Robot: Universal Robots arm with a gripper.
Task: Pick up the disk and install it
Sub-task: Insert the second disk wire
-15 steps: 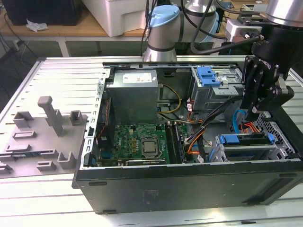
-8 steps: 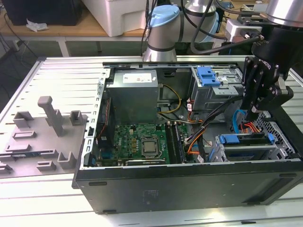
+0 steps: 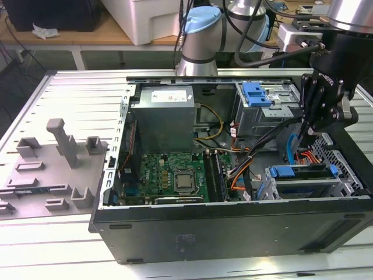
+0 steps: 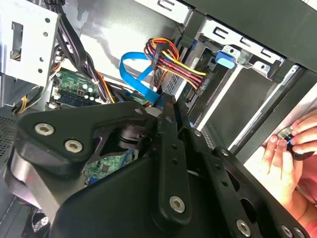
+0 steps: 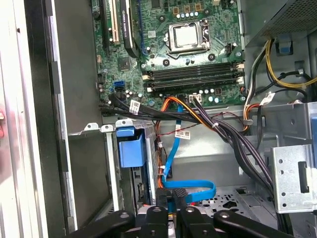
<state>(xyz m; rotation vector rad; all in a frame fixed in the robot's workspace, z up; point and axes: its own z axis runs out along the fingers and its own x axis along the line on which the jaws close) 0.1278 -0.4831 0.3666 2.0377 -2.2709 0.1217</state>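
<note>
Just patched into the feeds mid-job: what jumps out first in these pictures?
The open computer case dominates the exterior view, its green motherboard bare beside the big grey metal box. At that view's right, the black end effector hangs inside the case above a bay where the disk's long blue front strip shows. In the second wrist view, a person's hand sits just outside the case wall.

Arm [image 3: 245, 23] reaching in from rear; black gripper [image 3: 307, 129] pointing down, fingers [image 5: 171, 198] close together, blue cable apparently between. Person's hand [image 4: 290, 158] in second wrist view.
</note>
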